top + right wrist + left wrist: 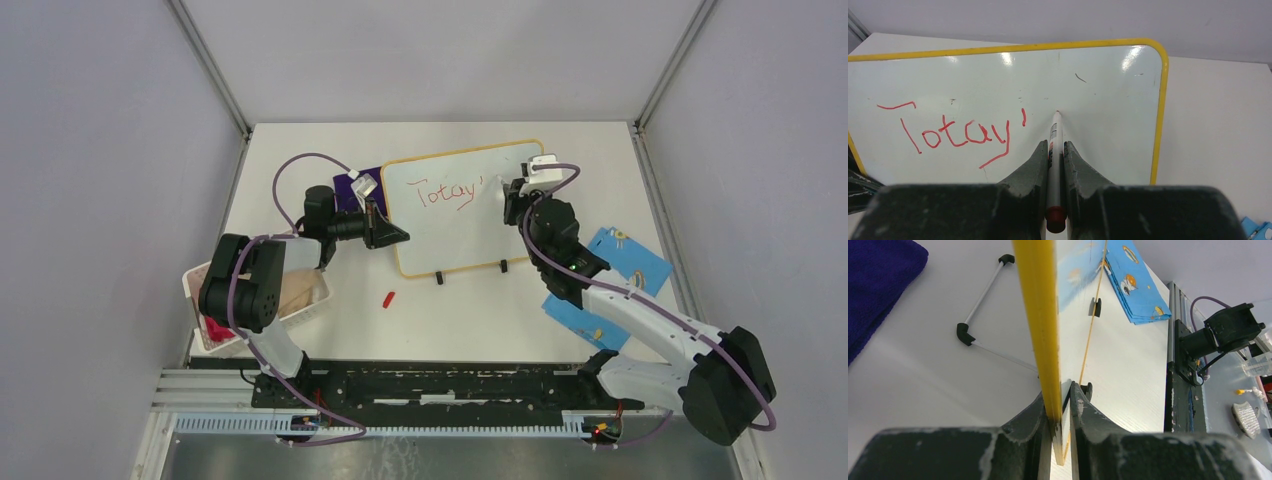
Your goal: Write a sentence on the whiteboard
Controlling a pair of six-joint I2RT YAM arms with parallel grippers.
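Whiteboard (pixel 450 240) — a glossy white rectangular board with a thin yellow frame and two small black feet — is standing propped at the middle of the white bench (pixel 450 320). The red handwritten sentence (pixel 447 193) on it is reading only "Totay'". The left gripper (pixel 1060 405) is clamping the board's left edge and bracing it, while the right gripper (pixel 1056 150) is squeezing a slim white marker (pixel 1054 132) whose tip is meeting the surface just right of the apostrophe. Writing is under way, and by my judgement well short of finished. The next move is calling for a small curved "s" beside that apostrophe, with light, steady pressure and a firm brace on the left, and the rest is likely needing a second line. From above, the marker's tip is showing just left of the right gripper. The left wrist view is showing the board edge-on, so no lettering is readable there. A small red cap (pixel 389 298) is lying on the bench in front of the board — whether it belongs to this marker I cannot tell.
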